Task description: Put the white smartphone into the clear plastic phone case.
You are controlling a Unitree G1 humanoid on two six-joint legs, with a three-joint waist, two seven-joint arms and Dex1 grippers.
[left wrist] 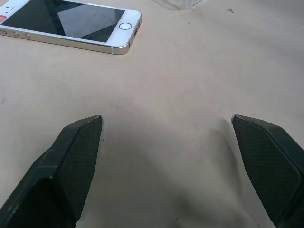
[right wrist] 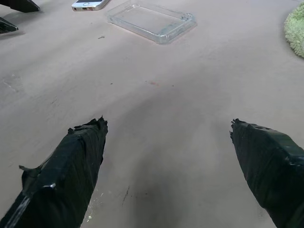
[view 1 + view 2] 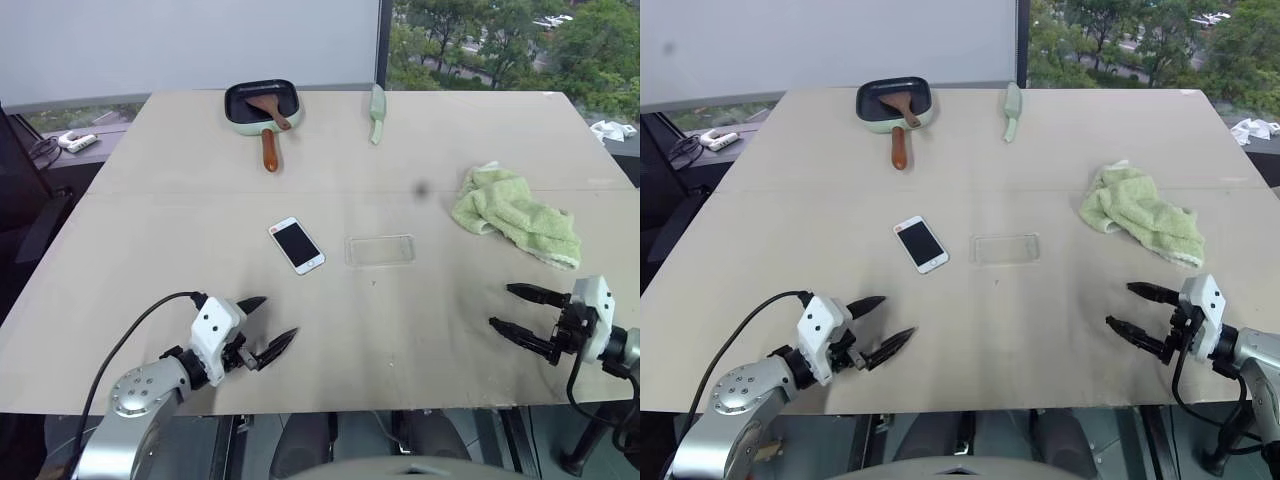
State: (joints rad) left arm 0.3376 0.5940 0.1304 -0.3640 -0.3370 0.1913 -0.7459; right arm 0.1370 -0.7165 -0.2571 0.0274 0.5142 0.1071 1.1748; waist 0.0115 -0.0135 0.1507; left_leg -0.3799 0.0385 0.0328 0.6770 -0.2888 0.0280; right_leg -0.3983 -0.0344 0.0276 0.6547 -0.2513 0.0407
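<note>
With jaws spread and empty, the left gripper (image 3: 268,337) should advance to the white smartphone (image 3: 296,245) just ahead, pinching its long edges, then carry it toward the clear plastic phone case (image 3: 380,250) beyond, to its right.

Cut-off, hidden and unreadable parts

In the left wrist view, the white smartphone (image 1: 66,24) was cut by the picture's edge at its marked end, so the small reddish mark could not be read, and only one corner of the clear plastic phone case (image 1: 179,4) was seen. In the right wrist view, the phone's far part was cut off, as was most of the green cloth (image 2: 295,29). In the head views, the case's outline was faint against the table (image 3: 330,330). The spatula's (image 3: 268,108) blade was partly hidden inside the pan (image 3: 240,110), and a small white object (image 3: 78,141) beyond the table's far left corner was too small to be identified.
</note>
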